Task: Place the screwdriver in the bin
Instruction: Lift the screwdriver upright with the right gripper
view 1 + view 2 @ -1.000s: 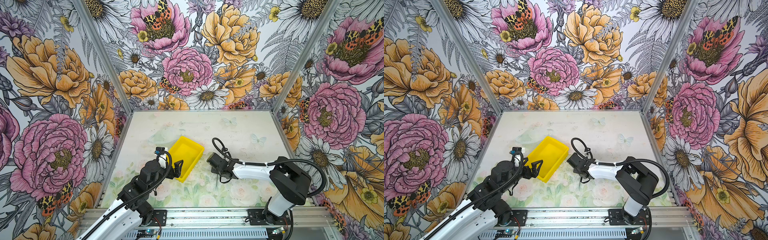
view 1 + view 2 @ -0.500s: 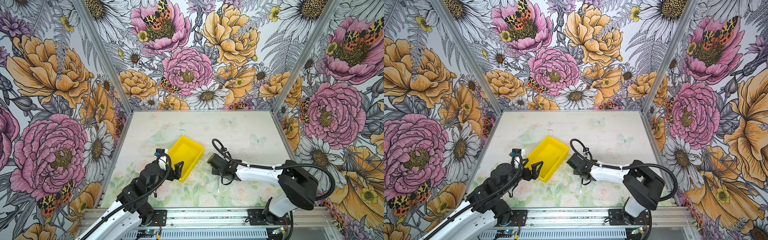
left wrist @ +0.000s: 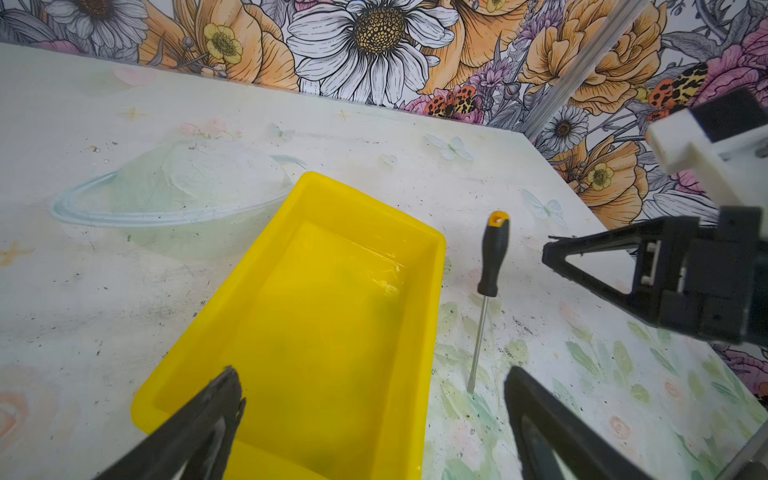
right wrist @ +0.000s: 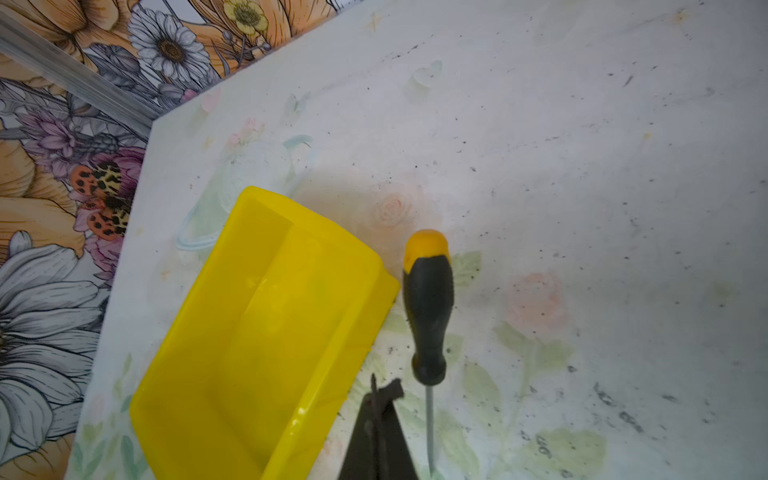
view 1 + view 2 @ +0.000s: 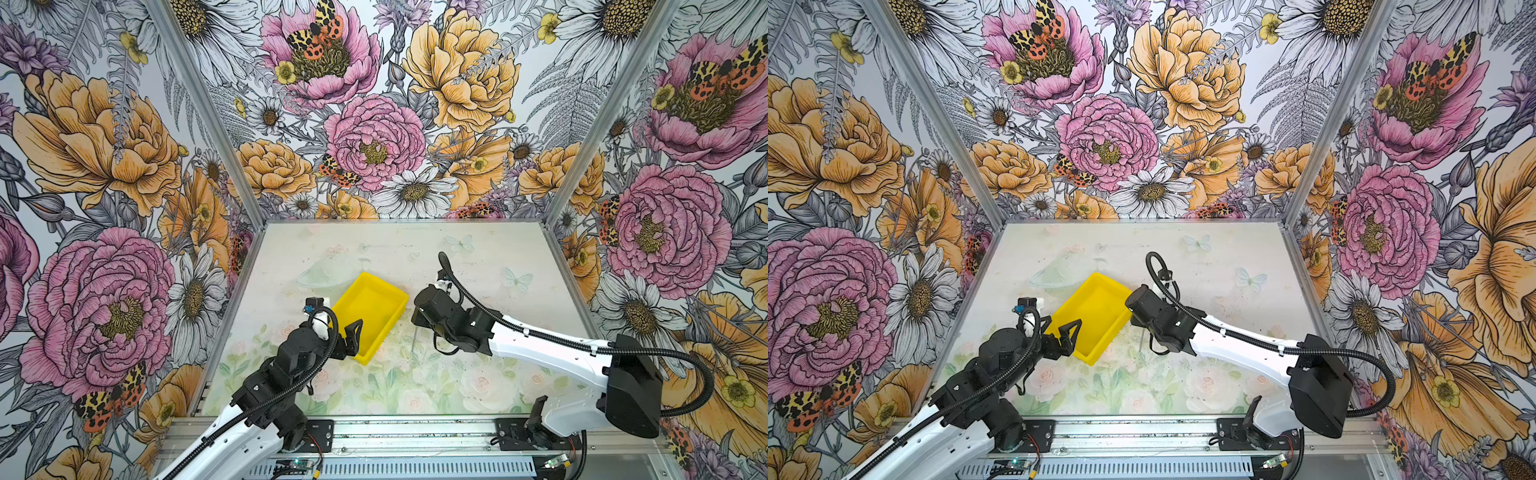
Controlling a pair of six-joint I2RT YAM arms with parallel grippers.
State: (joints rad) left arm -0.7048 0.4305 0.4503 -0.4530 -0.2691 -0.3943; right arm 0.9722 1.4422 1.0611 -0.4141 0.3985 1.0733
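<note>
Screwdriver (image 4: 428, 316) lies flat on the table (image 4: 582, 166), just outside the bin (image 4: 270, 332); your right gripper (image 4: 380, 399) is closed on nothing beside the shaft, your left gripper (image 3: 374, 386) spread wide at the bin, so open the right, straddle the black handle squarely, then close.

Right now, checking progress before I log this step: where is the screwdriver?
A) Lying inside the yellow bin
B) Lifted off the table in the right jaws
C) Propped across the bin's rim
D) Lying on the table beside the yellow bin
D: the screwdriver lies flat on the table alongside the yellow bin, outside its wall; nothing lies in the bin.
</note>
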